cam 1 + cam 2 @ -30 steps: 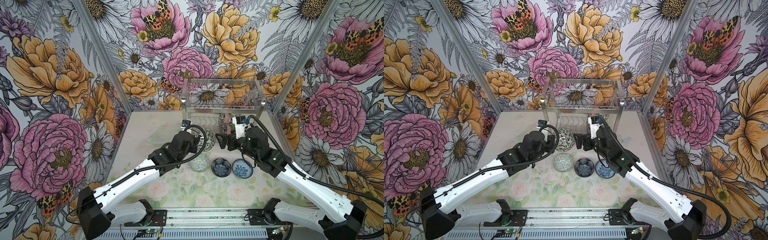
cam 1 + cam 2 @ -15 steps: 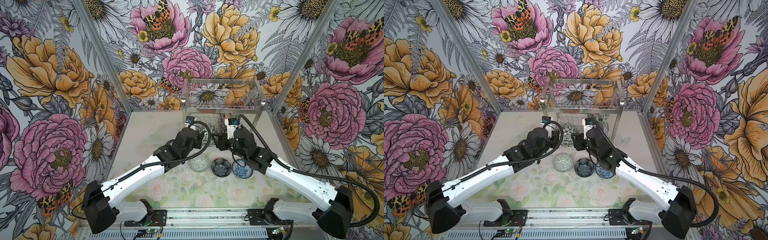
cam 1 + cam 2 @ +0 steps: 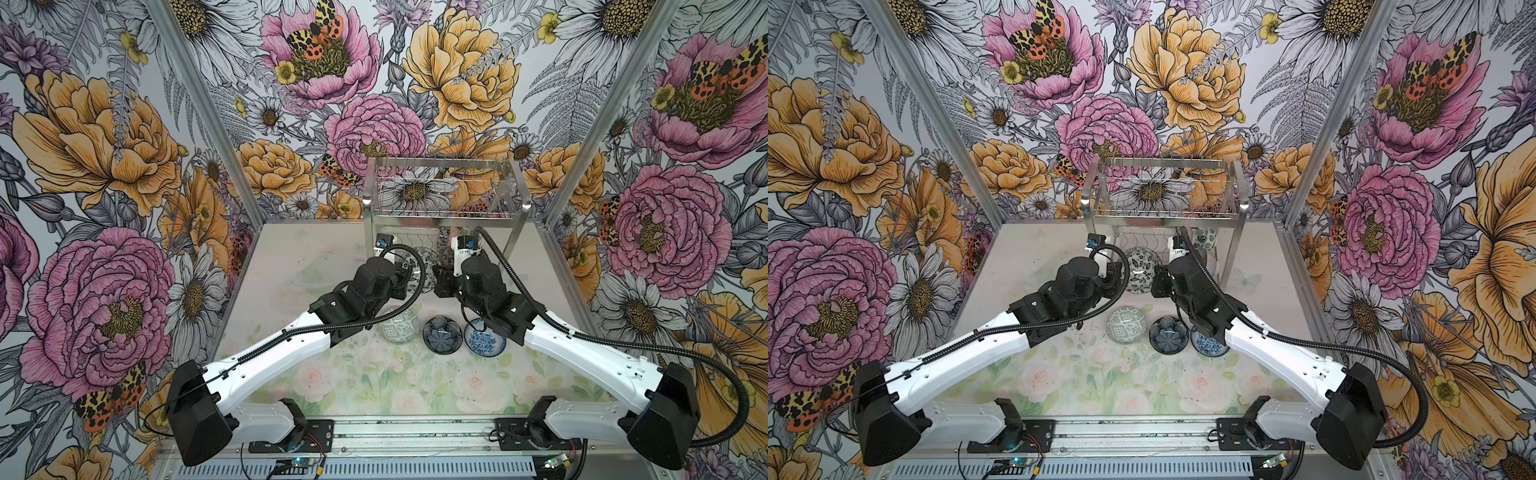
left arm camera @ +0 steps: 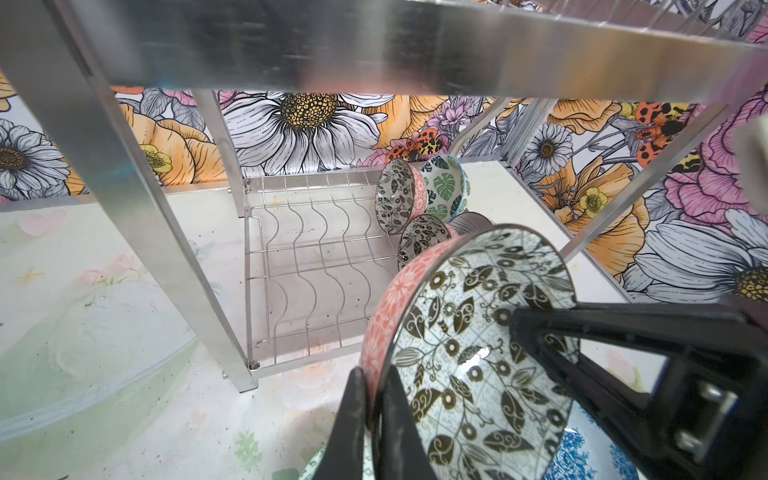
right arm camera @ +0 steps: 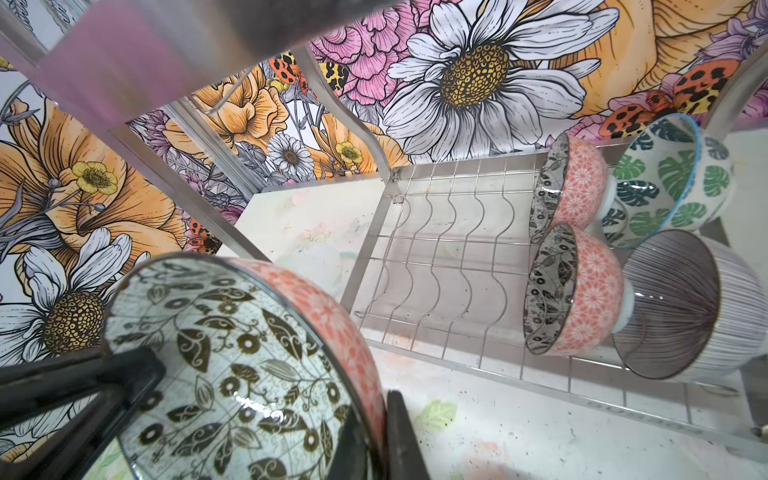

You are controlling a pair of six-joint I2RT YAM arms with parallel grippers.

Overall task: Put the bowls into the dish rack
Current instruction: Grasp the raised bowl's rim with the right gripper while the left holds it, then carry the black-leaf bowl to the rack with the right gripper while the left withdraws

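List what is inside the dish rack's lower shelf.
Four bowls on edge: rear pink bowl, front pink bowl, green-leaf bowl, striped bowl. Other slots are bare. The arms hide most in both top views.

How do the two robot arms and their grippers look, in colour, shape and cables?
The left arm and right arm have smooth white shells, black joints and boxy black shoulder housings. A black ribbed cable loops along each. The left gripper and right gripper have slim flat black fingers. Each wrist carries a white camera unit with a blue part.
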